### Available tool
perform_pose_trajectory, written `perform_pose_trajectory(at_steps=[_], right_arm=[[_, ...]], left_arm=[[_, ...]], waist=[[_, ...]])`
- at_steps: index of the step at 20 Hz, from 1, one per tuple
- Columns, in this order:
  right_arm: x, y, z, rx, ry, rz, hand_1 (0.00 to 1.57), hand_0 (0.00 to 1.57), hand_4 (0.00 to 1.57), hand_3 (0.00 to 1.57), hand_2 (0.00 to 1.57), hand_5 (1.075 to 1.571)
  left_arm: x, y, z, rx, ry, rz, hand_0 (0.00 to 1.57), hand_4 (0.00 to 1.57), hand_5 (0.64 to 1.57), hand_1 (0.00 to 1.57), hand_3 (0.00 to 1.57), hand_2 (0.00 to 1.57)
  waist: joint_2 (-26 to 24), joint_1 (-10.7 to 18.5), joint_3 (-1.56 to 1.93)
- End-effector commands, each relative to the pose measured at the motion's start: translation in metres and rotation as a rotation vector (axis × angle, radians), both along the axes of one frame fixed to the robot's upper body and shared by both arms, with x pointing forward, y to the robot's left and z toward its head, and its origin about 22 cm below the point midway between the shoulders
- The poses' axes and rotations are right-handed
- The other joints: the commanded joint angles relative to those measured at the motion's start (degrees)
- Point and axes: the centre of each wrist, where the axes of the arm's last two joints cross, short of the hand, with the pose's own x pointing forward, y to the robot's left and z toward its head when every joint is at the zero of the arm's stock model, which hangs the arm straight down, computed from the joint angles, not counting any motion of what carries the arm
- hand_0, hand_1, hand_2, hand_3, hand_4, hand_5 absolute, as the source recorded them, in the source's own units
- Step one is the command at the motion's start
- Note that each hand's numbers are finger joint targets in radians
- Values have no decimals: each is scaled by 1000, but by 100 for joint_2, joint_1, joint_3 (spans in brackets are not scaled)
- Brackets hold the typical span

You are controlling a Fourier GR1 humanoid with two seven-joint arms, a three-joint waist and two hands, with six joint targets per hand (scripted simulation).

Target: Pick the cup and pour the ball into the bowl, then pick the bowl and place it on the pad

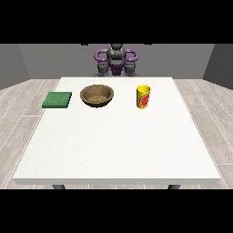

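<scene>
Cup (pixel 143 97), yellow with a red mark on its side, stands upright on the white table (pixel 118 145), toward the far edge and at the view's right. The robot's hands are drawn in close to its torso behind the far edge of the table; the hand at the view's left (pixel 103 69) and the hand at the view's right (pixel 130 68) show only as small dark shapes, and I cannot tell how their fingers lie. Neither hand touches anything on the table.

Moving outward from the hands, the brown bowl (pixel 97 95) sits nearest the middle, just in front of the robot, well apart from both hands. The cup stands to the bowl's right in the view, apart from it, with bare table between them. The green pad (pixel 57 100) lies flat to the bowl's left in the view, near the table's left edge, close to the bowl but not touching. Nothing stands between the hands and the cup. Whether a ball lies inside the cup cannot be seen.
</scene>
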Motion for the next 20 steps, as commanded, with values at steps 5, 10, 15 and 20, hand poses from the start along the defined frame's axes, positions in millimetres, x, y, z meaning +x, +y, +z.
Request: perform_pose_trajectory(at_steps=[5,10,15,20], right_arm=[[-18,78,47,12,-2,34,0,0,420,0,0,1571],[26,74,81,-72,-274,72,0,0,0,0,0,1570],[34,63,99,-49,-400,78,0,0,0,0,0,1569],[28,68,123,-15,-449,142,0,0,0,0,0,1567]], left_arm=[[-5,7,33,-29,-2,-61,0,0,1529,0,0,0],[43,10,83,11,-316,-40,0,0,1512,0,0,0],[66,27,97,84,-462,41,0,0,1506,0,0,0],[92,63,96,179,-512,105,0,0,1447,0,0,0]], waist=[[474,-173,23],[2380,-435,25],[3402,-799,26],[3796,-1101,23]])
